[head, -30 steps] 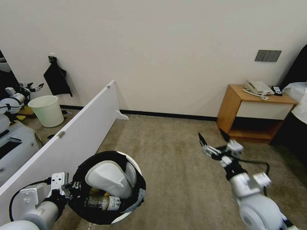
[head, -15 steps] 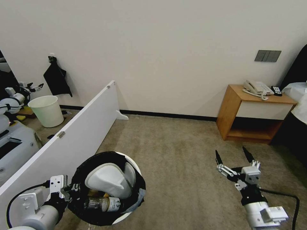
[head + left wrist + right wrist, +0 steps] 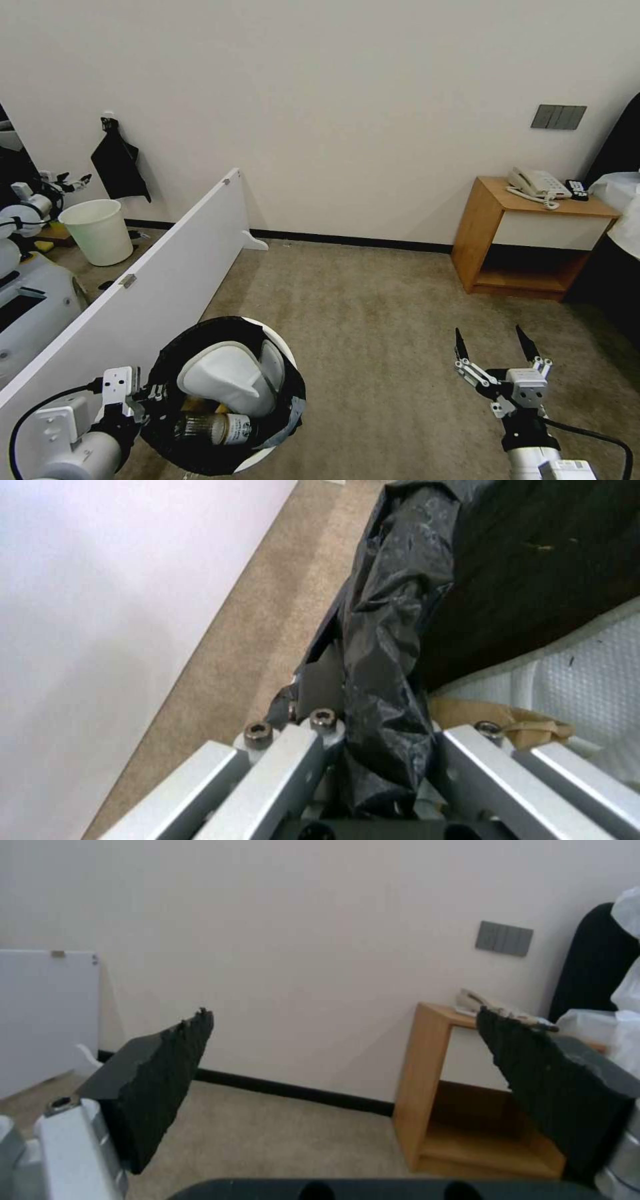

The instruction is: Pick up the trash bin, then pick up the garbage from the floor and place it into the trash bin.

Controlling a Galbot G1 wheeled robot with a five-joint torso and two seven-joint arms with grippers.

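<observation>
The trash bin (image 3: 227,393) was held at its bag-lined rim, low beside the white partition (image 3: 153,280), by the left tool (image 3: 143,400), clamped on the slippery liner (image 3: 380,680). It was judged light yet loaded with a slipper (image 3: 227,373) and a bottle (image 3: 213,427). The right tool (image 3: 497,350) was spread wide, empty, above the floor (image 3: 360,320).

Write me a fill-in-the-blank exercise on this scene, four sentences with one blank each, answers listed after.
1. The left gripper is shut on the ____ liner over the rim of the trash bin.
2. The right gripper hangs over the floor with its fingers ____.
3. A white ____ lies on top of the garbage in the bin, above a bottle.
4. The telephone sits on a ____ side table by the wall.

Answers: black; open; slipper; wooden
</observation>
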